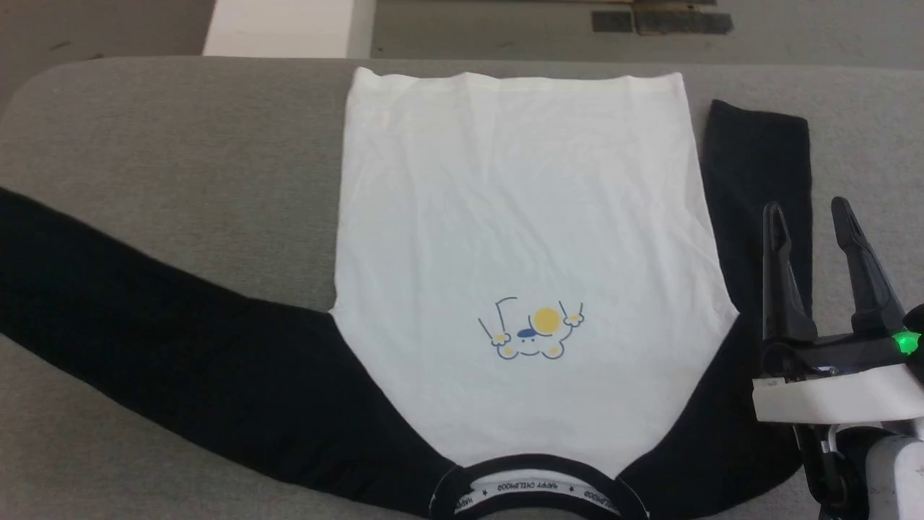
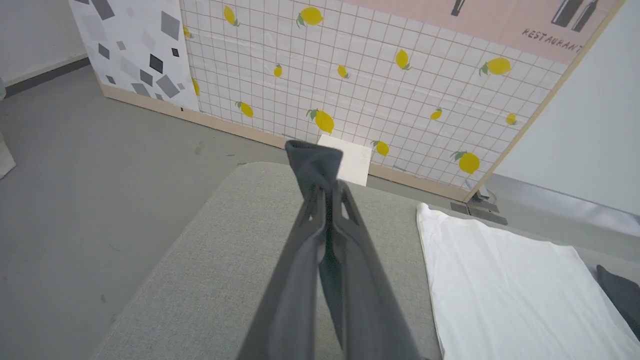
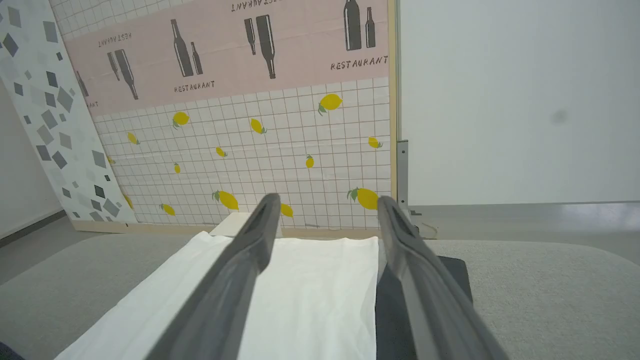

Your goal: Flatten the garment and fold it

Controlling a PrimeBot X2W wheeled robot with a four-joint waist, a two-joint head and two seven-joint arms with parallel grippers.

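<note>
White garment (image 1: 520, 202) flat | left fingers (image 2: 295, 280) pinch dark cuff (image 2: 315, 160) | right fingers (image 1: 778, 274) apart, empty

The room was a staged test space, not a real restaurant. Printed backdrop panels (image 3: 240, 150) with lemons and "RESTAURANT" lettering stood at the upper left, beside a bare white wall (image 3: 515, 100) and grey floor (image 2: 100, 150).

A grey fabric-covered table (image 1: 180, 144) stands on a grey floor (image 2: 75, 165); behind it a lemon-printed grid panel (image 3: 280, 150), a pink bottle-printed band (image 3: 225, 55) above, a white block (image 2: 352, 159) at its foot
</note>
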